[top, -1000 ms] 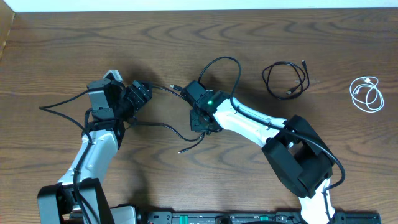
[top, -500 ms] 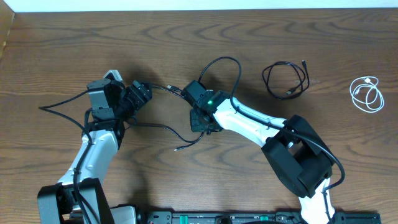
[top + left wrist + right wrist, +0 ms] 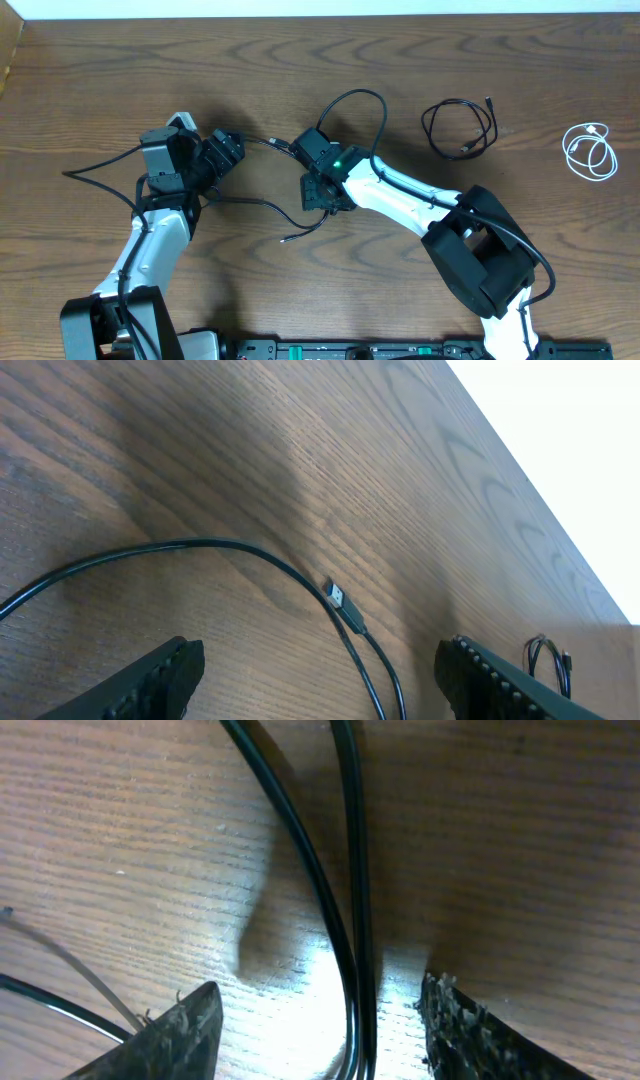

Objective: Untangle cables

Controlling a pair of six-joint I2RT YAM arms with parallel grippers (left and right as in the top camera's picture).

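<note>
Table (image 3: 90, 80) has three cables. A coiled black cable (image 3: 460, 128) and a white cable (image 3: 590, 152) lie apart at the right. The long black cable (image 3: 262, 205) sprawls in the middle. Right gripper (image 3: 320, 1020) stands wide around two strands, not pinching. Left gripper (image 3: 228, 150) hangs wide, empty, over the plug (image 3: 338, 598). I think this cable is being straightened; next needs a fresh pinch. Its loose end has slid left a little.

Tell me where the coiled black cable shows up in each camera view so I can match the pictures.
Overhead: the coiled black cable lies on the table, upper right of centre.
Left wrist: small and far off, at the bottom right edge.
Right wrist: not in it; only close-up strands show.
Shared landmark: the loose black plug, upper left of centre overhead and near the middle of the left wrist view.
</note>
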